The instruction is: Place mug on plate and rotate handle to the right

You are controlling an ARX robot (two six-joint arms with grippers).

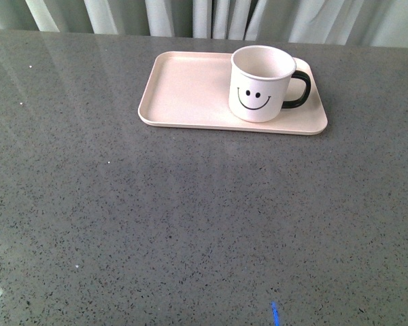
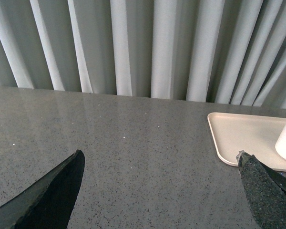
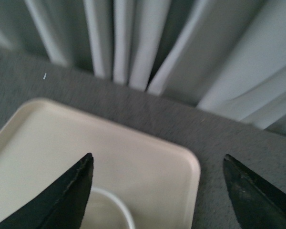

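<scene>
Grey table (image 1: 190, 224); mug (image 1: 262, 83) upright on plate (image 1: 183, 88), handle (image 1: 299, 90) rightward.

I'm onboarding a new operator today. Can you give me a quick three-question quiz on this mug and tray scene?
1. True or false: the mug stands on the plate.
2. In the front view, the handle points: A) left B) right C) toward the camera.
3. Fill in: the right claw, open, hovers above the ____.

Key: 1 true. 2 B. 3 mug; its rim shows between the spread fingers.
</scene>
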